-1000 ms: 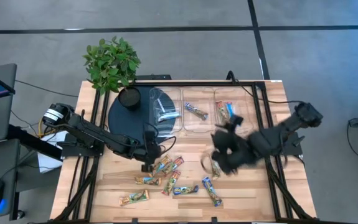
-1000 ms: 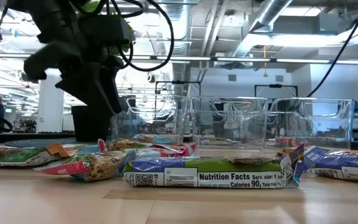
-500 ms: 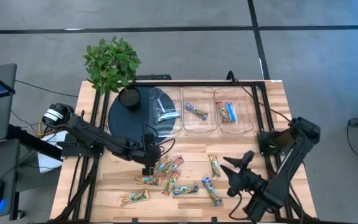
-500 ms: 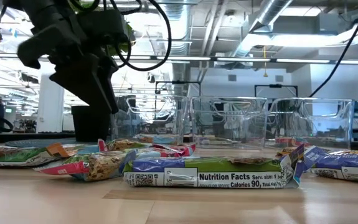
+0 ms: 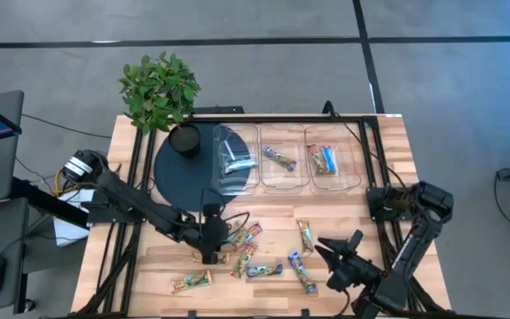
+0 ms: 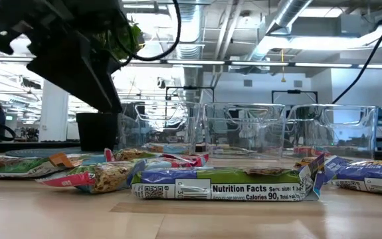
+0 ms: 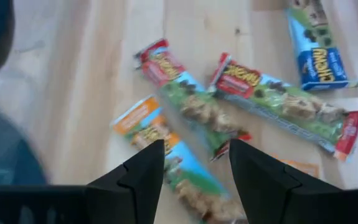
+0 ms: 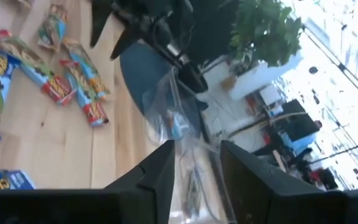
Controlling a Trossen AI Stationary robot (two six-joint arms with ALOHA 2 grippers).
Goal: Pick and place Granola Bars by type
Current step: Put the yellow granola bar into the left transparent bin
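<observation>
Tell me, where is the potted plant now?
In the high view the potted plant stands at the table's far left corner, beside the dark round mat and left of the clear bins.

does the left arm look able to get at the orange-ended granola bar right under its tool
Probably yes: the left tool hangs open directly above the orange-ended granola bar, nothing over it, though a red-ended bar lies close alongside.

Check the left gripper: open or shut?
Open. The left gripper shows a clear gap between its fingers, empty, above a granola bar on the table.
</observation>
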